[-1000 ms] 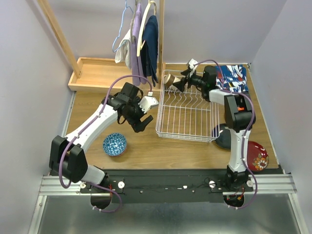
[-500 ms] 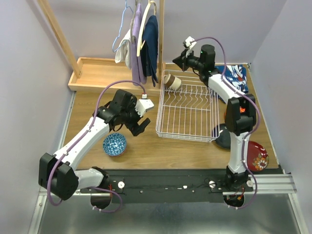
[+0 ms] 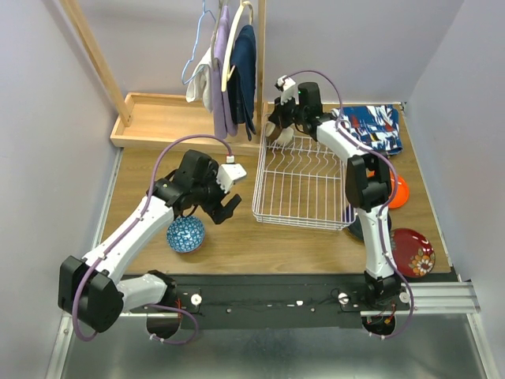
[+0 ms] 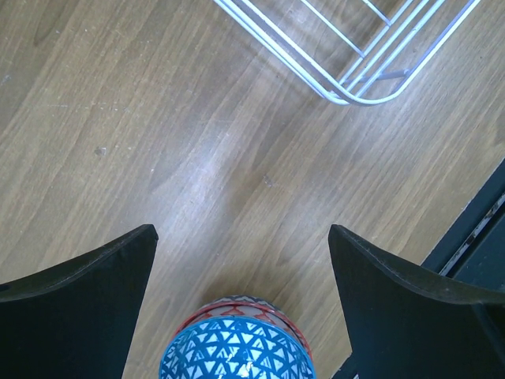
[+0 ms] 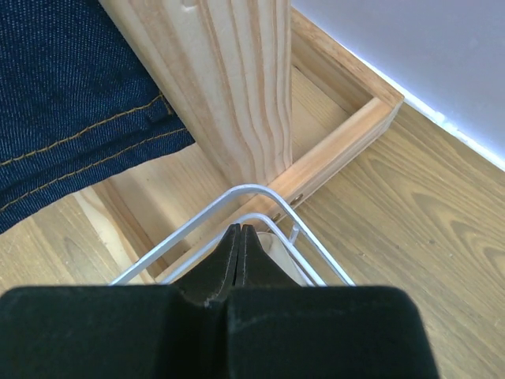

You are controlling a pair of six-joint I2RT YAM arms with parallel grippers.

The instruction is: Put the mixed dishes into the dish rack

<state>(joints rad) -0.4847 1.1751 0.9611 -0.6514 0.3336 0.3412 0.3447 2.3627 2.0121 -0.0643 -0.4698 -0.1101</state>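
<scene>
A small blue-patterned bowl [image 3: 185,234] with a red band at its rim sits on the wood table; in the left wrist view the bowl [image 4: 237,346] lies just below my open left gripper [image 4: 241,230]. From above, the left gripper [image 3: 226,207] hovers just right of the bowl. The white wire dish rack [image 3: 304,207] stands mid-table. A tan cup [image 3: 278,136] lies in its far-left corner. My right gripper [image 3: 276,125] is shut with nothing between its fingers, right over that corner; its tips [image 5: 239,230] sit at the rack rim [image 5: 252,190], with the pale cup [image 5: 282,260] just beyond.
Orange plate [image 3: 399,192], black plate [image 3: 361,230] and dark red plate [image 3: 416,252] lie right of the rack. A blue-red cloth [image 3: 377,126] is at the back right. A wooden tray [image 3: 158,120], an upright post [image 5: 229,87] and hanging clothes [image 3: 229,71] stand to the back left of the rack.
The right gripper has swung left along the rack's back to the far-left corner and shut, uncovering the orange plate. The left gripper has barely moved, still open.
</scene>
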